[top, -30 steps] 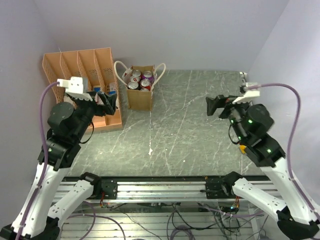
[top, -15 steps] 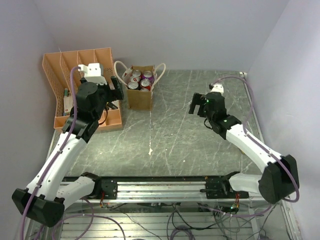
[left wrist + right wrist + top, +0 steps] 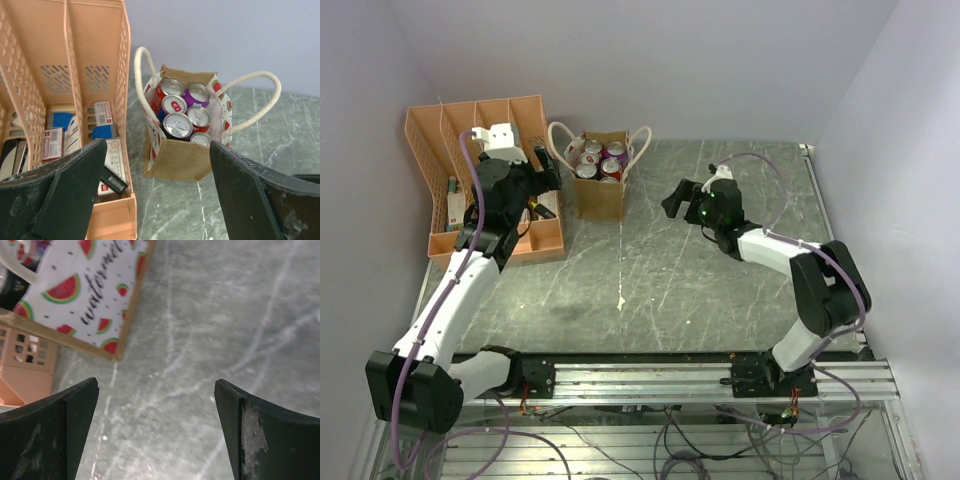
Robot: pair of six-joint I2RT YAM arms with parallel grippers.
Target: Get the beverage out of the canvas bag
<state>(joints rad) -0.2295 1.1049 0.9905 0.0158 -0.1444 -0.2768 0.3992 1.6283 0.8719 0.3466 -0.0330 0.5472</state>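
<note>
– Both arms have swung inward since a second ago. Where are they?
– Wide open and empty, the left gripper [image 3: 546, 186] hangs at the canvas bag's [image 3: 601, 200] nine o'clock. The right gripper [image 3: 673, 199], equally spread and empty, is at three o'clock. The beverage cans [image 3: 599, 160] sit inside the bag.

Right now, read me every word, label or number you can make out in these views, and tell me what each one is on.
"waterme...": black script on the white watermelon-print panel of the canvas bag, right wrist view; the rest is cut off at the picture's top edge.
cans in the bag: print too small to read.
small boxes in the orange file rack: labels too blurred to read.
</note>
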